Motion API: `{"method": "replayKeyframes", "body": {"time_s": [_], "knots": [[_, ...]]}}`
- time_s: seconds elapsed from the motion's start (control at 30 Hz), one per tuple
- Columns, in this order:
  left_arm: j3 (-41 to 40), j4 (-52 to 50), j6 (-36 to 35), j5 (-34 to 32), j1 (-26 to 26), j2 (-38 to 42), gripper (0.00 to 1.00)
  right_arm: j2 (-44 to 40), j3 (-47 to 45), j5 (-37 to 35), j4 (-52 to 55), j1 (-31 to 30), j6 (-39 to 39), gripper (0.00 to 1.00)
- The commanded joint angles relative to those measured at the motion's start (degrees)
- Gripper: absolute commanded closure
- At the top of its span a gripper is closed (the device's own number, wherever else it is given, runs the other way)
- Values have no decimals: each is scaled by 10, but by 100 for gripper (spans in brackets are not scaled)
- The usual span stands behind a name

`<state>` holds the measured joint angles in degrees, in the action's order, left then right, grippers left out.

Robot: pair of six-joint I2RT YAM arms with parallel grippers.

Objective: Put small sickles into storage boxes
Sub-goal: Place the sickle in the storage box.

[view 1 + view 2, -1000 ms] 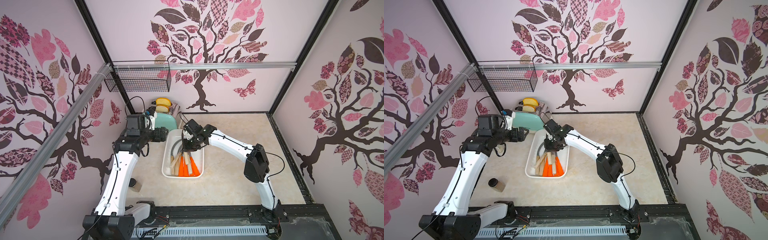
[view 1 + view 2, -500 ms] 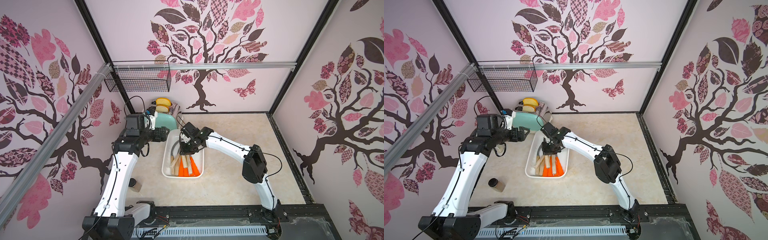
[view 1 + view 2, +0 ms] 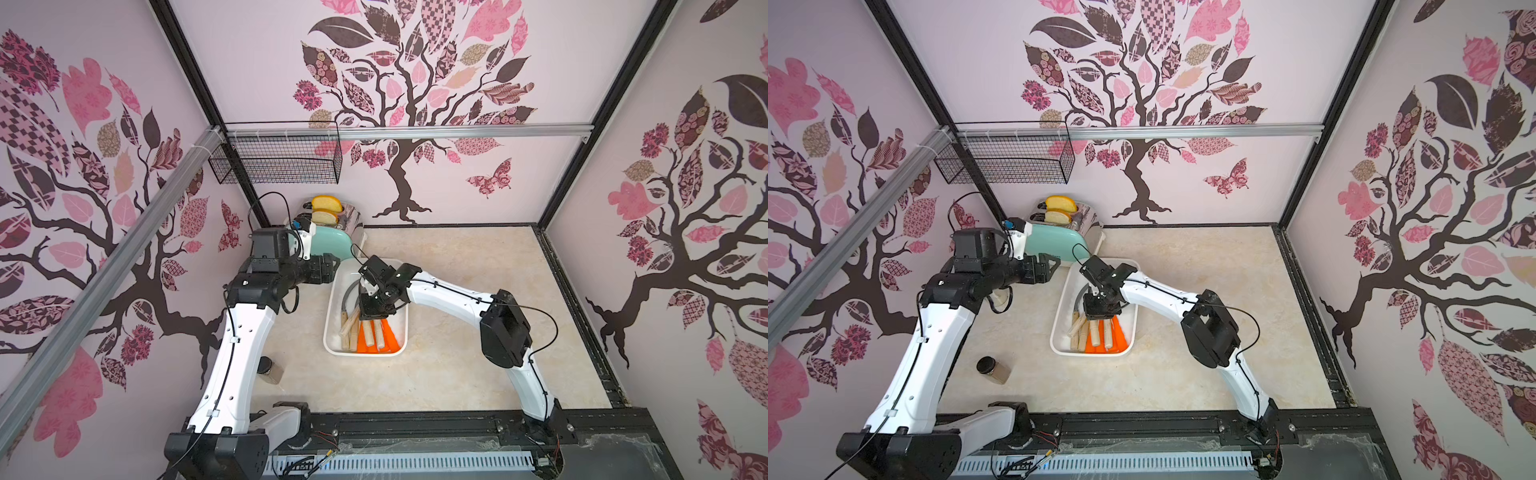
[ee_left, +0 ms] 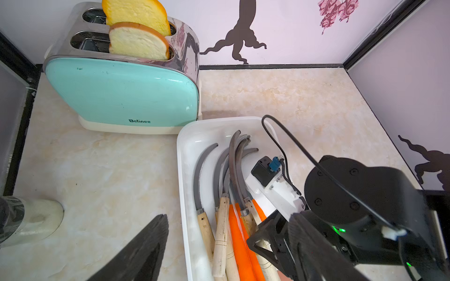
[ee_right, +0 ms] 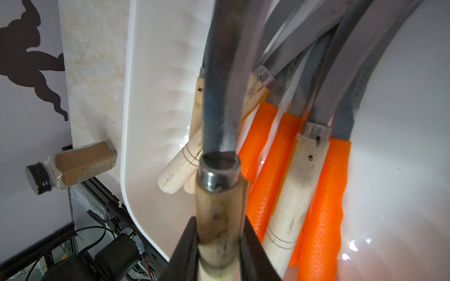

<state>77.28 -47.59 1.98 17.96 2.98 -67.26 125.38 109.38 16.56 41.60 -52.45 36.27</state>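
Wooden-handled sickle [image 5: 220,219] — I see the right fingers [image 5: 185,250] clamped on it over the white tray [image 4: 192,136], other sickles [image 4: 220,231] inside. Left fingers [image 4: 146,248] spread wide, empty. Toaster [image 4: 121,92] reads "Belinee".

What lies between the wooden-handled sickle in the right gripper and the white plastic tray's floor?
Only stored sickles: orange-handled sickles and pale wooden-handled sickles lie piled under the held sickle. The white tray has bare floor beside them.
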Motion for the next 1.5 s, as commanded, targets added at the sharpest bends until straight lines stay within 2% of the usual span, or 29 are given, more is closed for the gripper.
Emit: {"method": "replayKeyframes", "body": {"time_s": [0.0, 0.83, 1.33, 1.47], "knots": [[4, 7, 0, 9, -2, 9, 18, 11, 4, 4, -11, -2, 7, 100], [6, 9, 2, 14, -2, 5, 18, 42, -5, 8, -21, -2, 11, 100], [7, 8, 2, 13, -2, 11, 18, 49, -10, 10, -30, -2, 15, 87], [9, 7, 2, 14, -2, 12, 18, 48, -9, 9, -30, -3, 15, 79]]}}
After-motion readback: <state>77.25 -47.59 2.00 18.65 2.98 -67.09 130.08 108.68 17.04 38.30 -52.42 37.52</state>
